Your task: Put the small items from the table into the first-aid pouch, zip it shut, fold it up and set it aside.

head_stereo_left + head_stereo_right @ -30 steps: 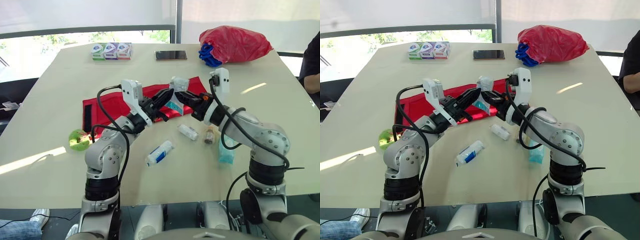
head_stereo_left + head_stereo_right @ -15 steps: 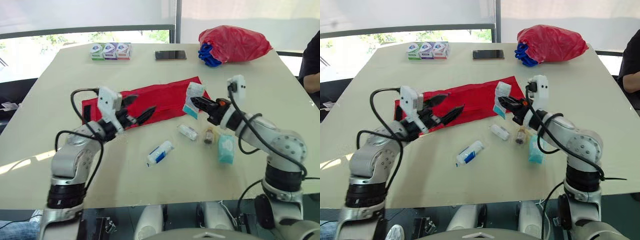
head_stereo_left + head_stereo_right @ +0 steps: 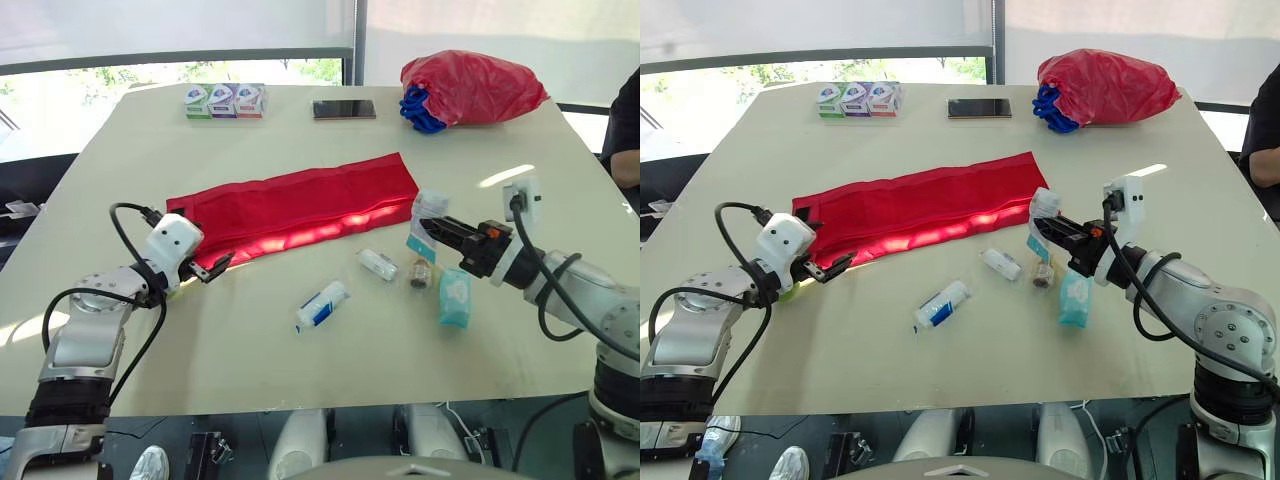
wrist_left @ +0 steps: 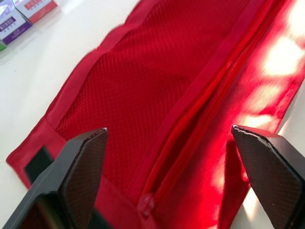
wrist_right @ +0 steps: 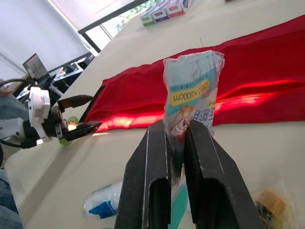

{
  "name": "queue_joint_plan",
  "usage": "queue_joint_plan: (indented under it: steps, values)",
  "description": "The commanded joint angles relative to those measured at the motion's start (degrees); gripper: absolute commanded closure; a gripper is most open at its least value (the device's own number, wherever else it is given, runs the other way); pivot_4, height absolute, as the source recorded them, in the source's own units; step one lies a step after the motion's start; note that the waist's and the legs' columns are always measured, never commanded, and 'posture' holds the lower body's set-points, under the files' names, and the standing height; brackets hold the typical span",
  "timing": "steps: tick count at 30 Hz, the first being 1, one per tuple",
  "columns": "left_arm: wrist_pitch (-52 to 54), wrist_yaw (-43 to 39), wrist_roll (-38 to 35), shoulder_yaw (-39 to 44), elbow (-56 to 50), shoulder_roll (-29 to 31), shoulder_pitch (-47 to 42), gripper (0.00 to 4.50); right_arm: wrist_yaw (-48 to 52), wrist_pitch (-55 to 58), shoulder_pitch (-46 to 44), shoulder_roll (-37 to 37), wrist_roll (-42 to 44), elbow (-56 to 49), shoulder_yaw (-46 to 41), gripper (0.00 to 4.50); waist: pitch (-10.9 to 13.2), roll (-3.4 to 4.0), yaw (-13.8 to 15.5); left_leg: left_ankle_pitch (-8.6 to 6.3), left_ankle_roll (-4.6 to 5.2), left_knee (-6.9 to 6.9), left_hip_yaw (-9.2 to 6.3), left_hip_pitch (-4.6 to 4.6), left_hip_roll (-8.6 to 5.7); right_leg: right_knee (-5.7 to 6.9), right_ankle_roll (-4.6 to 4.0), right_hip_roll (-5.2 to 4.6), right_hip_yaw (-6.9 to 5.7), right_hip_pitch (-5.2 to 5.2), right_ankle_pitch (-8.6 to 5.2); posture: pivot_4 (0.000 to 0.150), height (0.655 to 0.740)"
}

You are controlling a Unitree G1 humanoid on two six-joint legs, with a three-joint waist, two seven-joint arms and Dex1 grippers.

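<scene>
The right jaws are clenched on the middle of a clear bandage packet [image 5: 193, 90] with teal print. They hold it upright above the bench [image 3: 120, 150], just near of the right end of the red first-aid pouch [image 3: 300, 205]. The pouch lies unrolled flat, running from near left to far right. The left jaws are spread wide, grasping nothing, at the pouch's left end. Near the pouch's right half lie 4 loose items: a white-and-blue tube [image 3: 321, 304], a small white roll [image 3: 375, 263], a brown vial [image 3: 419, 272] and a teal packet [image 3: 453, 297]. At the far edge sit 3 small boxes [image 3: 224, 101], a phone [image 3: 343, 109] and a red plastic bag [image 3: 470, 85].
</scene>
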Motion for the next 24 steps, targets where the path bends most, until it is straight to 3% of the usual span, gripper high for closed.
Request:
queue_joint_plan:
  steps: [1, 10, 13, 18, 20, 21, 24]
  values:
    - [-4.4, 1.4, 4.6, -0.8, 2.8, 2.0, -1.8, 0.07, -0.5, -2.6, 0.2, -1.0, 2.0, -2.8, -0.9, 4.5, 0.0, -0.03, 0.0, 0.0, 0.0, 0.0, -0.01, 0.0, 0.01, 0.0, 0.0, 0.0, 0.0, 0.0, 0.0, 0.15, 0.74]
    - [-8.8, 3.8, 9.1, -3.3, 9.5, 0.5, -6.9, 0.07, 1.4, -4.9, 2.0, -2.1, 4.2, -5.6, 1.9, 4.5, 0.0, -0.03, 0.0, 0.0, 0.0, 0.01, -0.02, -0.02, 0.02, 0.0, 0.01, -0.06, -0.02, 0.0, 0.0, 0.15, 0.74]
    - [-9.5, 3.3, 9.4, -3.5, 9.8, 0.6, -6.7, 0.94, 1.2, -5.8, 2.1, -2.4, 5.2, -5.6, 2.4, 4.5, 0.0, -0.04, 0.0, 0.0, 0.0, 0.01, -0.02, -0.01, 0.02, 0.02, 0.01, -0.07, -0.02, 0.0, 0.01, 0.15, 0.74]
    - [-10.5, 1.7, 8.2, -3.7, 9.6, 0.4, -6.8, 3.43, 1.0, -6.9, 2.4, -2.8, 5.6, -5.6, 3.9, 4.5, 0.0, -0.05, 0.0, 0.0, 0.0, 0.01, -0.04, -0.02, 0.04, 0.02, 0.0, -0.08, -0.04, 0.0, 0.01, 0.15, 0.74]
    - [-10.5, 0.9, 7.9, -4.0, 9.0, 0.1, -7.1, 4.21, 0.9, -7.1, 2.3, -2.9, 5.5, -5.4, 4.5, 4.5, 0.0, -0.05, 0.0, 0.0, 0.0, 0.01, -0.05, -0.03, 0.04, 0.01, 0.0, -0.09, -0.04, 0.0, 0.01, 0.15, 0.74]
    - [-10.2, 0.6, 7.6, -4.0, 8.7, -0.1, -7.4, 4.39, 0.9, -7.2, 2.2, -3.0, 5.5, -5.3, 4.7, 4.5, 0.0, -0.04, 0.0, 0.0, 0.0, 0.01, -0.05, -0.04, 0.04, 0.01, 0.0, -0.1, -0.04, 0.0, 0.01, 0.15, 0.74]
    - [-10.3, -0.2, 7.5, -4.2, 8.4, -0.3, -7.8, 4.39, 1.1, -7.5, 2.0, -3.2, 5.4, -5.1, 5.3, 4.5, 0.0, -0.05, 0.0, 0.0, 0.0, 0.02, -0.05, -0.05, 0.04, 0.01, 0.0, -0.12, -0.05, 0.0, 0.01, 0.15, 0.74]
